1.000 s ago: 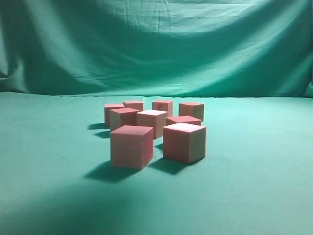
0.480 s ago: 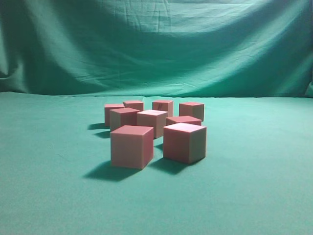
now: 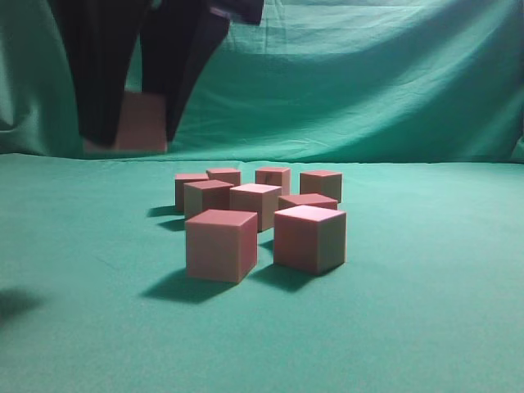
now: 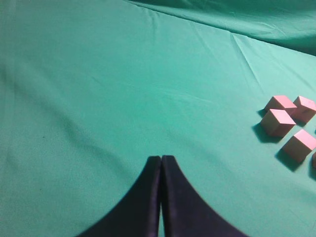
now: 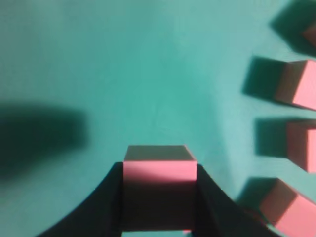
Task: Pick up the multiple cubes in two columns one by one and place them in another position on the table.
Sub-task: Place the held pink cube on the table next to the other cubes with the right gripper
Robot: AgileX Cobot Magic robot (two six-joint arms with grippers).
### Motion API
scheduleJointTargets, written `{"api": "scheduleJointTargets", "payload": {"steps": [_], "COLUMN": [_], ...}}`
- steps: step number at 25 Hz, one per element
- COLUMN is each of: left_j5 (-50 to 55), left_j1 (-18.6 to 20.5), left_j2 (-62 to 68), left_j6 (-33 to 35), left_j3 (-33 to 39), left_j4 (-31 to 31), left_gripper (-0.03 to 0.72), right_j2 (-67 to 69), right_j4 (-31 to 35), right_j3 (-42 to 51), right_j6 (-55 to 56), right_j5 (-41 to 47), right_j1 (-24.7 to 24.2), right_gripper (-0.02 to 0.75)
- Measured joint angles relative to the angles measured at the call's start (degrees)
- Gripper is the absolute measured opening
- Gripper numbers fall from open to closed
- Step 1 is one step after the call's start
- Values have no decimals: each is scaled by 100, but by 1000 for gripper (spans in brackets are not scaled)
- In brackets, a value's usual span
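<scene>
A cube (image 3: 139, 123) hangs in the upper left of the exterior frame, clamped between the dark fingers of the right hand (image 3: 131, 135), clear above the tabletop (image 3: 426, 311). In the right wrist view the same cube (image 5: 159, 170) sits low centre, with other cubes along the right edge. The remaining cubes (image 3: 258, 214) cluster mid-frame, close together. Broad bare green cloth lies left, right and in front of them. The left hand (image 4: 161, 163) has its fingers pressed together, holding nothing, over bare cloth.
</scene>
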Motion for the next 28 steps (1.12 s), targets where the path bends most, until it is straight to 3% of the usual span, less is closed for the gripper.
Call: {"api": "scheduleJointTargets", "payload": {"steps": [8,27,28], "left_j5": [0,0,0], "left_j1": [0,0,0], "left_j2": [0,0,0], "left_j6": [0,0,0], "left_j3": [0,0,0], "left_j4": [0,0,0], "left_gripper": [0,0,0], "right_j2": [520,944,972], "right_j4": [-78,-352,-352], "right_j3": [0,0,0], "right_j6": [10,339,339], "right_j5": [-463,-623,-623], "right_j1": [0,0,0], "right_gripper": [275,275,333]}}
